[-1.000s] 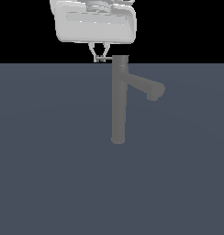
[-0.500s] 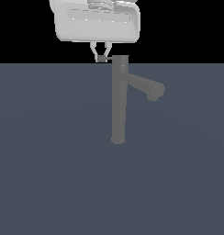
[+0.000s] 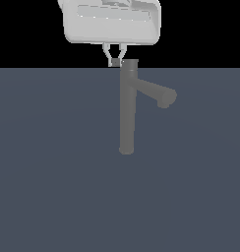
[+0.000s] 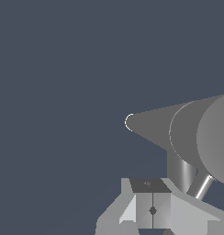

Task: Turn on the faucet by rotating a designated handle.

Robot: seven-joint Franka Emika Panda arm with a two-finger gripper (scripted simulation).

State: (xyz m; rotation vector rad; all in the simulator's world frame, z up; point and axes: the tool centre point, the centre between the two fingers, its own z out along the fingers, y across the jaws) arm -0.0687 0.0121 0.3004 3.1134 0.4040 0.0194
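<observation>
The faucet (image 3: 128,108) is a tall grey column with a thick spout (image 3: 159,93) angled down toward the exterior view's right. My gripper (image 3: 114,62) hangs from above with its tips level with the column's top, just off its side toward the exterior view's left. In the wrist view I look down the column (image 4: 155,124), and the fingers of my gripper (image 4: 153,211) are in view. The handle (image 4: 203,186), a thin silvery rod, sticks out from under the top cap close by the fingers. I cannot tell whether they touch it. The spout (image 4: 180,172) shows next to it.
The faucet stands on a flat dark blue-grey surface (image 3: 53,172). The white body of the hand (image 3: 111,22) fills the top of the exterior view above the faucet.
My gripper has shifted toward the exterior view's right, closing in on the column's top. The faucet's handle has turned.
</observation>
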